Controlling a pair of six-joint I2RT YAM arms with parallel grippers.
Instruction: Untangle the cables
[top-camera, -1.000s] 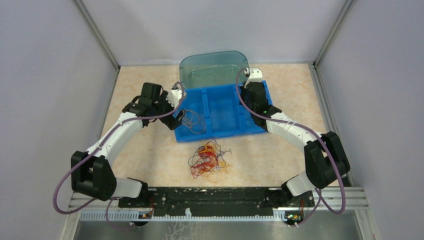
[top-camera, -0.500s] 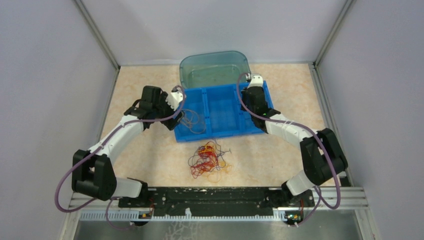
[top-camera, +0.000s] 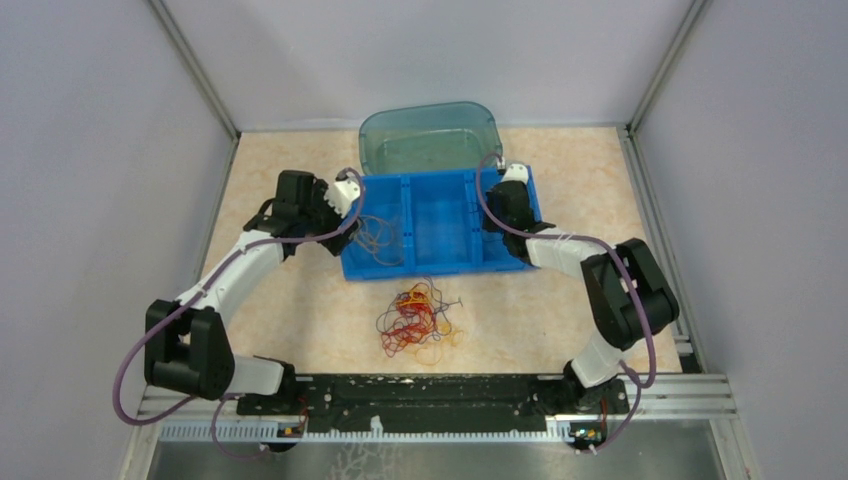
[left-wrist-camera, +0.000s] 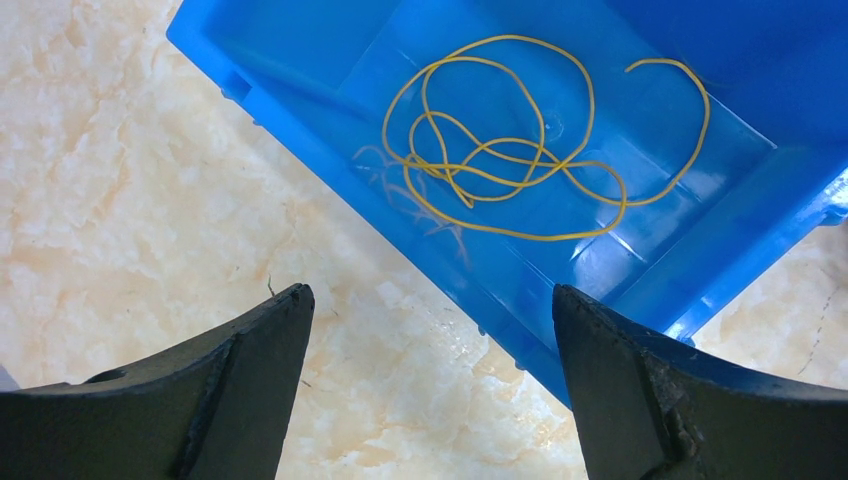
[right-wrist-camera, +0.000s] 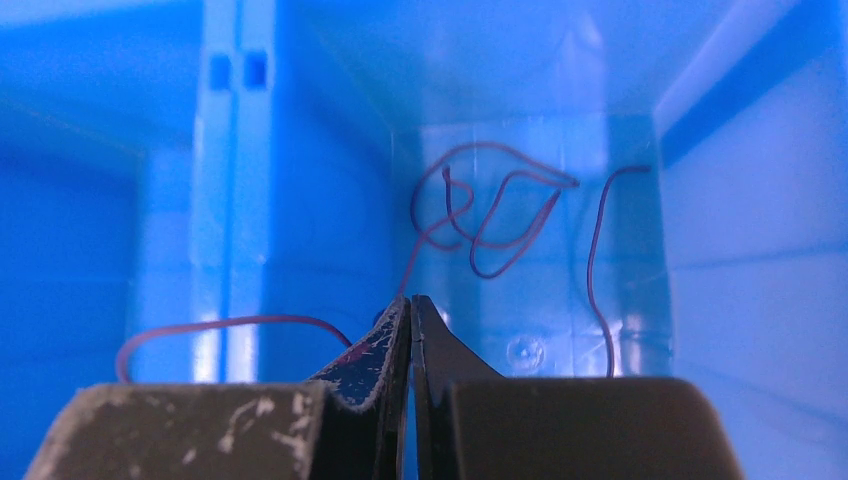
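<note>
The cables (top-camera: 415, 320) lie as a tangled clump of red, orange and dark strands on the table, in front of the blue tray (top-camera: 440, 262). My left gripper (top-camera: 345, 225) is open and empty at the tray's left edge; in the left wrist view (left-wrist-camera: 430, 290) its jaws stand wide over the table. A loose yellow cable (left-wrist-camera: 500, 150) lies in the compartment beyond. My right gripper (top-camera: 497, 225) is inside the tray's right compartment. In the right wrist view (right-wrist-camera: 410, 298) its jaws are shut, pinching a dark red-purple cable (right-wrist-camera: 480, 215) that trails over the tray floor.
A clear teal bin (top-camera: 430, 135) stands behind the blue tray at the back. Grey walls close the table on the left, back and right. The arm bases sit on a black rail (top-camera: 420, 390) along the near edge.
The blue tray has shifted slightly to the left. My right arm has folded in and its gripper sits lower in the tray. My left gripper has moved a little left.
</note>
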